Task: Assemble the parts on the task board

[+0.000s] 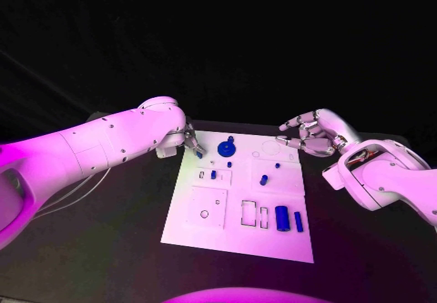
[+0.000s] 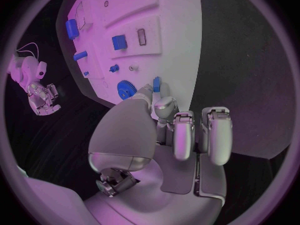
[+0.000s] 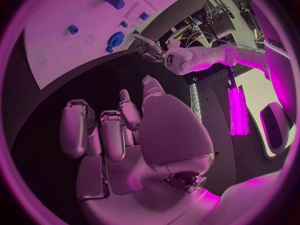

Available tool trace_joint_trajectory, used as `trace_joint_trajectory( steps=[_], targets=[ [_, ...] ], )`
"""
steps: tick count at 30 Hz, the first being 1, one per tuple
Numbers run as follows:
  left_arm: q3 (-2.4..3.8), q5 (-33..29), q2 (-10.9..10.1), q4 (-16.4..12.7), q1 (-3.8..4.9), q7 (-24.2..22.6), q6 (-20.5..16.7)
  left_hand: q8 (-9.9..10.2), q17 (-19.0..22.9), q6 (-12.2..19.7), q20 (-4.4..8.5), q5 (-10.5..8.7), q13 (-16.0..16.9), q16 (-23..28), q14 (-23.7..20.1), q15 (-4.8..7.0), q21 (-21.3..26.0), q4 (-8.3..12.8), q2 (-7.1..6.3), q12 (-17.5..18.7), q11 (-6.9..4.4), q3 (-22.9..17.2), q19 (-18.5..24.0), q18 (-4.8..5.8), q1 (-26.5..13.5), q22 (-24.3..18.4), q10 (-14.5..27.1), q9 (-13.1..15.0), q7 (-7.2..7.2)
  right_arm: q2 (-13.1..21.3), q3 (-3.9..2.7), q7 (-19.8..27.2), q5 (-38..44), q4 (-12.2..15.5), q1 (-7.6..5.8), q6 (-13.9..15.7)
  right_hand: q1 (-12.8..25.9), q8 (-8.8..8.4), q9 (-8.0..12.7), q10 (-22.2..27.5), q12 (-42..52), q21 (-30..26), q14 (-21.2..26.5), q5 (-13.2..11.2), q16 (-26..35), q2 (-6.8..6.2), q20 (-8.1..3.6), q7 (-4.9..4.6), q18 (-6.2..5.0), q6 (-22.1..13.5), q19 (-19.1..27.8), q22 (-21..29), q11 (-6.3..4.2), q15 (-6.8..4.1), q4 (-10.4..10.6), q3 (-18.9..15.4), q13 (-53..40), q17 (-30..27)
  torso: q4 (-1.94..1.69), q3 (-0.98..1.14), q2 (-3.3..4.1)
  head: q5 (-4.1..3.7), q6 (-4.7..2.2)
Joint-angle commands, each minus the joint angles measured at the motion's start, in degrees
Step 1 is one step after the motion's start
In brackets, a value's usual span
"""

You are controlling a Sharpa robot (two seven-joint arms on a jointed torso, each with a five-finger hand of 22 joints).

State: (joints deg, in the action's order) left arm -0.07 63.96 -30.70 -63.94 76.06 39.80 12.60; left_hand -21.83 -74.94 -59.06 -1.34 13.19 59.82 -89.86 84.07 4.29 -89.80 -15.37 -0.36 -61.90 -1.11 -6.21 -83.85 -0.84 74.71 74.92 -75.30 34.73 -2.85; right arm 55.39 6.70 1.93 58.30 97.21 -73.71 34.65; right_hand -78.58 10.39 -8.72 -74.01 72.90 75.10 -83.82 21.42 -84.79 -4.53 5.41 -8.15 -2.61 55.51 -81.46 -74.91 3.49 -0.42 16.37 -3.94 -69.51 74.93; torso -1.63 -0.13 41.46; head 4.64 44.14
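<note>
my hands: two, left (image 1: 189, 142) and right (image 1: 312, 134)
task board (image 1: 228, 233): one
blue parts i see: nine, a gear (image 1: 226, 149) among them

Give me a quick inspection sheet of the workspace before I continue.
Surface: black table, bare beyond the board.
Job's things: white task board mid-table; blue gear at its far end, blue cylinder near its front edge.
Clutter: nothing seen.
Hands: left robot hand pinches a small blue part at the board's far corner; right robot hand hovers off the board, holding nothing.
Cables: pale cable under left arm.
Surroundings: dark.
</note>
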Motion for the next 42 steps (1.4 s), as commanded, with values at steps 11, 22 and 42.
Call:
trace_joint_trajectory(
  steps=[11, 22, 42],
  targets=[
    [0.02, -6.86, -0.96, -0.72, 0.01, -1.36, -3.32, -3.67, -15.06, 2.24, 0.19, 0.44, -1.06, -0.14, 5.93, 0.39, 0.21, 2.49, -2.6, 0.84, -0.54, -16.14, -5.73, 0.66, 6.11, 14.41, -0.03, 3.5, 0.32, -0.23, 0.0, 0.28, 0.25, -0.22, 0.1, -0.25, 0.14, 0.24, -0.01, 0.26, -0.03, -0.24, -3.91, 0.44, 0.12, 0.41, -0.03, 0.16, -1.02, 0.03, 0.12, -5.72, -0.18, -0.4, -0.09, -0.24, -0.09, 5.72, -0.02, 0.03, -0.04, 0.1, 0.26],
    [0.06, -9.6, -4.79, -6.55, 0.01, -1.11, -5.03, -5.83, -15.06, 2.89, 0.2, 0.22, -0.19, -0.14, 5.93, 0.46, 0.19, 2.96, -4.97, -0.4, -0.56, -22.45, -5.76, 0.68, 3.55, 14.46, -0.86, 5.2, 0.46, -0.2, 0.0, 0.25, 0.25, -0.31, 0.14, -0.3, 0.13, 0.25, -0.01, 0.25, -0.02, -0.26, -3.91, 0.52, 0.14, 0.43, -0.03, 0.16, -1.03, 0.04, 0.13, -5.72, -0.18, -0.4, -0.1, -0.24, -0.1, 5.7, -0.12, 0.05, -0.12, 0.37, 0.17],
    [-0.08, -5.31, -10.08, -15.71, -1.18, -3.35, -7.85, -6.89, -15.06, 3.41, 0.23, 0.06, 0.32, -0.14, 5.93, 0.53, 0.16, 4.91, -8.38, -1.15, -0.73, -24.72, -5.79, 0.69, 3.46, 14.52, -1.36, 5.94, 0.65, 0.05, 0.0, 0.2, 0.26, -0.19, 0.31, -0.37, 0.25, 0.28, -0.01, 0.29, -0.07, -0.42, -3.89, 0.76, 0.2, 0.52, -0.04, 0.16, -1.06, 0.05, 0.2, -5.64, -0.18, -0.4, -0.03, -0.28, -0.03, 5.61, -0.01, -0.02, -0.03, 0.91, 0.09]
  ],
)
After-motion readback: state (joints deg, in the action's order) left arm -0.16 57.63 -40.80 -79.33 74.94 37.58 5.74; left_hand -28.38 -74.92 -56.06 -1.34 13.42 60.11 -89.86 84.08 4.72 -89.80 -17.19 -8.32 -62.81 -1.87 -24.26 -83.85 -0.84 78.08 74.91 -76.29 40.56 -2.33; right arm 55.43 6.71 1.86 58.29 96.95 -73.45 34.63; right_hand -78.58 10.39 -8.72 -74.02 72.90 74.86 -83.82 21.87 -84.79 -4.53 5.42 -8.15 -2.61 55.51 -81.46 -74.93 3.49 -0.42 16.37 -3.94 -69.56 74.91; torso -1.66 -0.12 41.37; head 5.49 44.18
